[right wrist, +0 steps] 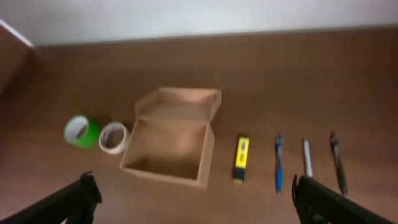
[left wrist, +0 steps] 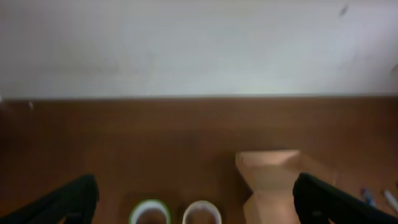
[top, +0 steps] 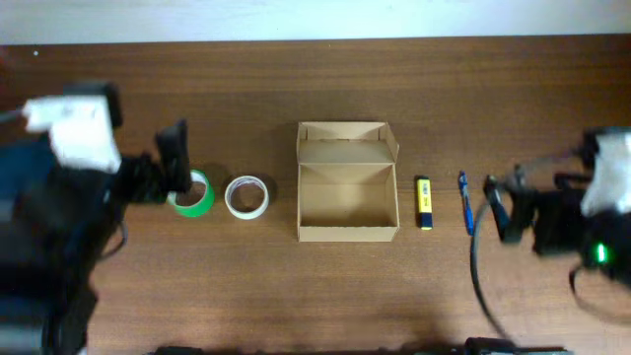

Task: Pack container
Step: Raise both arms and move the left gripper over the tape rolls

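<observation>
Box (top: 347,182) at middle of table (top: 345,296), flap back and mouth up for filling, tapes (top: 246,196) left, marker (top: 423,203) and pens (top: 463,202) right, seemingly for easy reach; left gripper (left wrist: 196,180) and right gripper (right wrist: 193,180) spread, empty.

The box (top: 346,202) gapes upward with a bare floor, so entry from above is free; only its lid flap (top: 345,150) stands up along the far edge. On its left lie a white tape (top: 246,196) and a green tape (top: 193,194), with narrow gaps between. On its right a marker (top: 424,203), a blue pen (top: 464,201) and two more pens (right wrist: 306,157) lie in close strips. The table (top: 345,89) is bare beyond and before this row
</observation>
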Robot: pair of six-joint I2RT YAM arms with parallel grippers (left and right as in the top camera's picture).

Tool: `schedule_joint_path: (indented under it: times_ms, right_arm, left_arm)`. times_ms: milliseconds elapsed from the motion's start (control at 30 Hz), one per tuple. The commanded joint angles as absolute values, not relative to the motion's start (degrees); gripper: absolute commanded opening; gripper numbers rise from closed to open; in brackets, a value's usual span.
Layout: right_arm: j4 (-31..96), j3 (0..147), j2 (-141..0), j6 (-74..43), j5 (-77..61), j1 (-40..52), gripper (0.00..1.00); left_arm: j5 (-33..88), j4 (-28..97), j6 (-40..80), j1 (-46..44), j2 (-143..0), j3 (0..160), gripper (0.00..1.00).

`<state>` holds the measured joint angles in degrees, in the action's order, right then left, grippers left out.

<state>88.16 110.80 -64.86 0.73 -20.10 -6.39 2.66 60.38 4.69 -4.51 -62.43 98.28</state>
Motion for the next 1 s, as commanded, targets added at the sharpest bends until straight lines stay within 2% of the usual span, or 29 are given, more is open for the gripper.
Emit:
schedule_joint_path:
  times_ms: [0,133,400,800,967]
  right_arm:
    - [94.0,118.5,-76.7,5.8,-21.3,-6.4,0.99]
    - [97.3,121.4,-87.1,8.8,-20.7,-6.4,0.99]
    - [97.3,121.4,-102.5,8.8,-10.6,-6.5,0.99]
    - [97.3,120.7,-111.9,12.2,-11.6,-2.5,0.99]
    - [97.1,115.9,-113.9,12.0,-12.8,-2.3,0.99]
  left_arm:
    - [3.7,65.2,1.0,-4.3,-68.3,102.7,1.00]
    - [3.7,69.0,0.3,-4.3,-70.6,102.9,1.00]
    - [2.7,71.5,-1.6,-4.3,-70.7,102.9,1.00]
    - [1.5,73.4,-1.6,-4.3,-70.7,102.9,1.00]
    - [1.5,74.5,-1.6,-4.3,-70.8,102.9,1.00]
